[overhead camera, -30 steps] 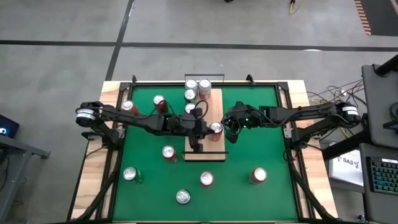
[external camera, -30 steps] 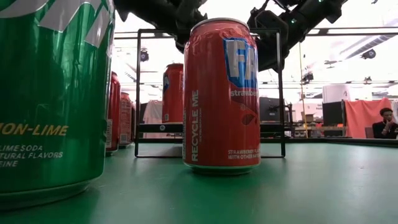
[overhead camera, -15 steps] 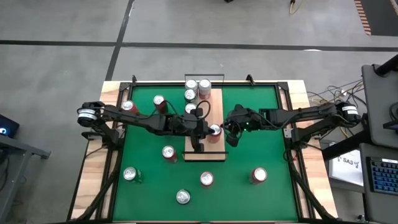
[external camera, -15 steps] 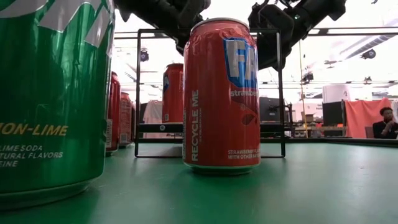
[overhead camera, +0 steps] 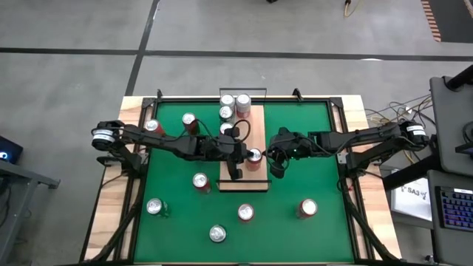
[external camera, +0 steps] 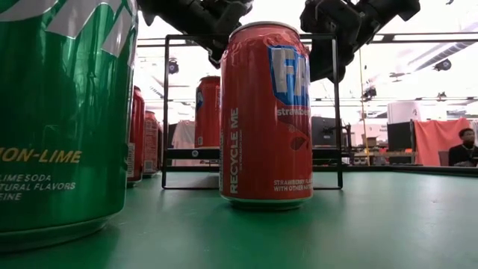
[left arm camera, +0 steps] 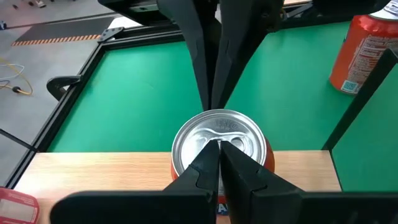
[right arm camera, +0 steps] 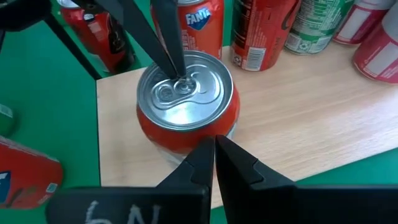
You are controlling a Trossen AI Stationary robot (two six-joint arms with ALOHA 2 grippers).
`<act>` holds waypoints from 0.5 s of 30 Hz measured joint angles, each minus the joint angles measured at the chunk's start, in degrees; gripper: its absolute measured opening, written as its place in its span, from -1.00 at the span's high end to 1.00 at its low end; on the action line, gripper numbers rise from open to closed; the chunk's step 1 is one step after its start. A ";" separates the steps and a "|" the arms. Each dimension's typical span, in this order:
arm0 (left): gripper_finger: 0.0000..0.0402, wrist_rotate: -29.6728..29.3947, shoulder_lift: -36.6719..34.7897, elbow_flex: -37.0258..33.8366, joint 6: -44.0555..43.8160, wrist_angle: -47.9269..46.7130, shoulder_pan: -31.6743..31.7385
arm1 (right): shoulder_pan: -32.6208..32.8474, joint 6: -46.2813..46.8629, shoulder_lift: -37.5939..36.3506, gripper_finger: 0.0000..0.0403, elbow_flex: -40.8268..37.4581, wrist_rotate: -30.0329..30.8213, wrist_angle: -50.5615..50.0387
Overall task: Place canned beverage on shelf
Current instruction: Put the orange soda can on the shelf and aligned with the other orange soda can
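A red can (overhead camera: 254,155) stands upright on the pale wooden shelf (overhead camera: 242,181), near its near end. Both arms reach in over it. My left gripper (left arm camera: 219,149) comes from the table's left, shut, its tips over the can's silver lid (left arm camera: 217,134). My right gripper (right arm camera: 214,146) comes from the table's right, also shut, with its tips at the can's right side. Several more cans (overhead camera: 230,111) stand on the shelf's far end. My left gripper's shut fingertips (right arm camera: 177,78) rest on the can's lid at the pull tab (right arm camera: 183,87). They slant down from the table's left. The can stands upright on the shelf board. My right gripper's shut fingertips (left arm camera: 211,102) reach the can's top rim (left arm camera: 214,113) on its right side, slanting down from the table's right. Whether they touch it, I cannot tell.
Loose cans stand on the green mat (overhead camera: 310,148): two at the left (overhead camera: 189,120), one beside the shelf (overhead camera: 200,181), several near the front edge (overhead camera: 245,213). Thin black rails (external camera: 336,112) rise at the shelf's short ends. A person sits far behind (external camera: 467,146).
My right gripper has swung a little toward the table's near edge, staying shut. My left gripper has kept its place on the lid.
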 joint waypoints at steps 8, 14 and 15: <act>1.00 0.04 0.04 -0.07 0.03 1.38 0.62 | 1.29 1.16 -0.05 0.96 0.07 -0.32 -0.05; 1.00 0.19 -0.99 -0.11 0.04 1.16 0.39 | 2.01 3.87 -0.63 0.96 0.09 1.06 -2.83; 1.00 0.24 -1.56 -0.11 0.12 0.46 0.14 | 1.98 3.95 -0.84 0.96 0.09 2.12 -3.18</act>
